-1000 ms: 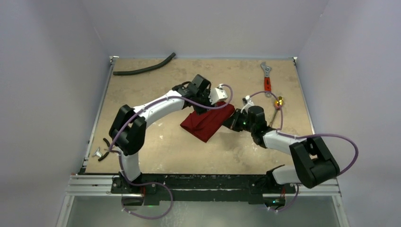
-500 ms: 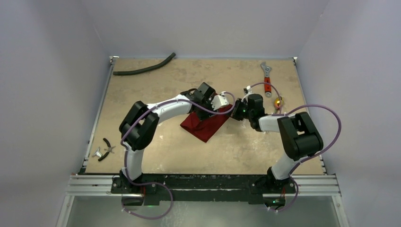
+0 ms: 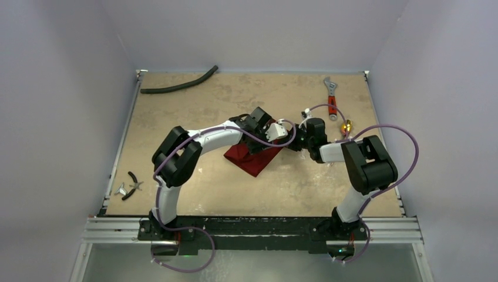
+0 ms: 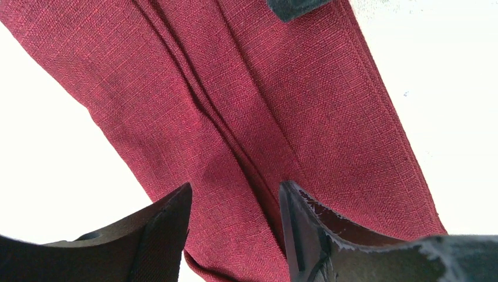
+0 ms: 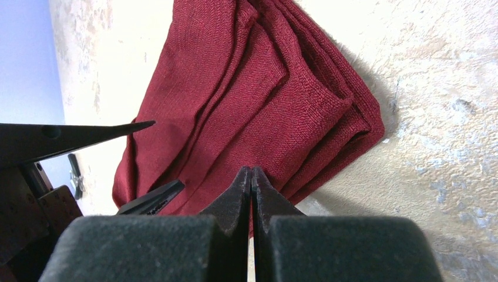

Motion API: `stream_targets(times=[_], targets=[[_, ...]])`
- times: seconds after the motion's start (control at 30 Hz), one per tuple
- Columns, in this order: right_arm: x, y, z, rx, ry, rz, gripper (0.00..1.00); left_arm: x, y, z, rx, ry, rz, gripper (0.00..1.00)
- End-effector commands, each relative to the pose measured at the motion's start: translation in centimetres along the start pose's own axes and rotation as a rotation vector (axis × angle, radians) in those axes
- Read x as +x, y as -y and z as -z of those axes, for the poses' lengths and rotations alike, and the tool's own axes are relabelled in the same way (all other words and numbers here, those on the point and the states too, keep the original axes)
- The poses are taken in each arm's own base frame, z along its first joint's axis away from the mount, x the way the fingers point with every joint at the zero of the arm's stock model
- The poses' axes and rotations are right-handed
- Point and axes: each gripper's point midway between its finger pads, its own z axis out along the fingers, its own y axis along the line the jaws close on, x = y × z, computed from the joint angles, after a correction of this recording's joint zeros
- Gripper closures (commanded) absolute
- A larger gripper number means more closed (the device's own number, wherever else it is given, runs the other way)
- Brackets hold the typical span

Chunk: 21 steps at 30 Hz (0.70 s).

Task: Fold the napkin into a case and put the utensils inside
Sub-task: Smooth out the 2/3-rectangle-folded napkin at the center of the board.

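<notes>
The maroon napkin [image 3: 249, 161] lies folded into a narrow layered rectangle mid-table. My left gripper [image 3: 265, 145] hovers low over it. In the left wrist view its jaws [image 4: 235, 194] are open, with the pleated cloth [image 4: 246, 88] beneath them and nothing gripped. My right gripper [image 3: 292, 141] is at the napkin's right end. In the right wrist view it [image 5: 251, 173] is shut, its tips against the stacked folds [image 5: 246, 100], and no cloth shows between them. A yellow-handled screwdriver lies to the right, partly hidden by the right arm's cable.
A red-handled wrench [image 3: 332, 98] lies at the back right. There is a black hose [image 3: 179, 83] at the back left, and pliers [image 3: 130, 186] near the front left edge. The right arm's elbow [image 3: 367, 161] stands close to the screwdriver.
The right arm moved down and toward the back, bringing its shut gripper to the napkin's right end. The left gripper came down over the cloth and opened wider.
</notes>
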Motion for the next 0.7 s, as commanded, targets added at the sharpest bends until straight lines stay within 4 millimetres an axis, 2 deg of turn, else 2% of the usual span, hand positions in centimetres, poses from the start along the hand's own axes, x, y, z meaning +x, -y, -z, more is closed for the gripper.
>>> stream_targets(times=[0.0, 0.17, 0.33, 0.57, 0.67], targets=[[-1.5, -0.9, -0.2, -0.028, 0.041, 0.035, 1.0, -1.7, -1.2, 0.7, -0.078, 0.035, -0.03, 0.45], [-1.5, -1.0, -0.1, -0.034, 0.043, 0.034, 1.0, -0.7, -2.2, 0.6, -0.137, -0.006, -0.057, 0.5], [-1.5, -0.9, -0.2, -0.032, 0.041, 0.03, 1.0, 0.1, -1.7, 0.5, -0.129, -0.032, -0.055, 0.52], [-2.2, -1.4, -0.7, -0.04, 0.042, 0.027, 1.0, 0.2, -1.4, 0.2, -0.12, -0.038, -0.031, 0.59], [-2.4, -1.6, -0.7, -0.042, 0.047, 0.025, 1.0, 0.2, -1.4, 0.1, -0.117, -0.032, -0.02, 0.67]])
